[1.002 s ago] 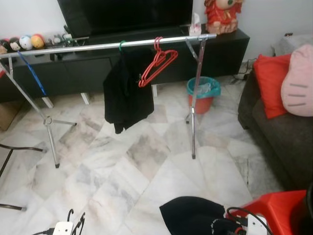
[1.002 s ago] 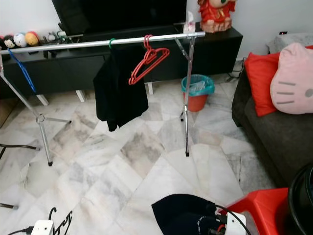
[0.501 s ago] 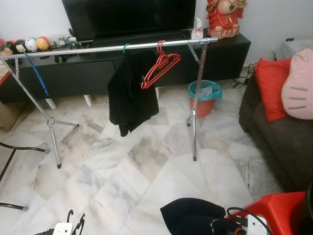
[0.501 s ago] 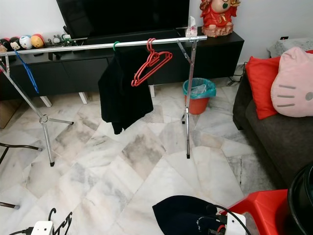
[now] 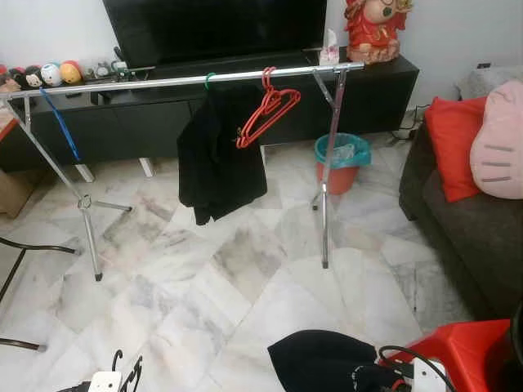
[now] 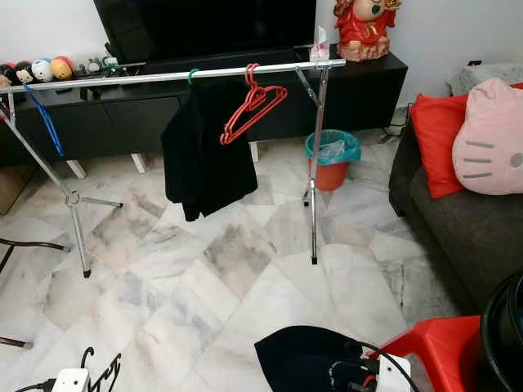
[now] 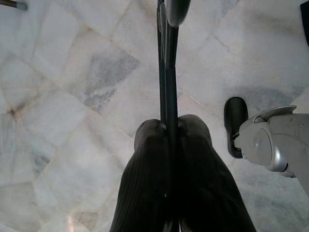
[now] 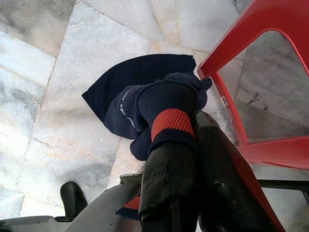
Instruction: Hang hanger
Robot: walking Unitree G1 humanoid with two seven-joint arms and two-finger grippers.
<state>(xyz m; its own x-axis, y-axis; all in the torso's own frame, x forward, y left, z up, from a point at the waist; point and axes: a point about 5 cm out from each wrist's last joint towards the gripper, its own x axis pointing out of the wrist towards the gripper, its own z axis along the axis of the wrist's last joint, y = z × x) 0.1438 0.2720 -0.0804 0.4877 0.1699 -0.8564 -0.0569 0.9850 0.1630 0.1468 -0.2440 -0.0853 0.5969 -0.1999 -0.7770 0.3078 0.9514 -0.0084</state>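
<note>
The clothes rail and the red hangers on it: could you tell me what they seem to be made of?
The clothes rail looks like metal tubing with a shiny silver finish, judging by its bright highlights. The red hangers look like thin, smooth, glossy plastic, though coated wire is possible.

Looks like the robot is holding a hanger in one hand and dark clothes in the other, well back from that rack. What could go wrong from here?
Three things, I'd guess. The left gripper pinches the thin black hanger at one spot only, so it could twist or slip. The garment in the right gripper droops low and might drag on the floor. On the rail, the black jacket and red hangers crowd the middle, so the new hook could snag them.
</note>
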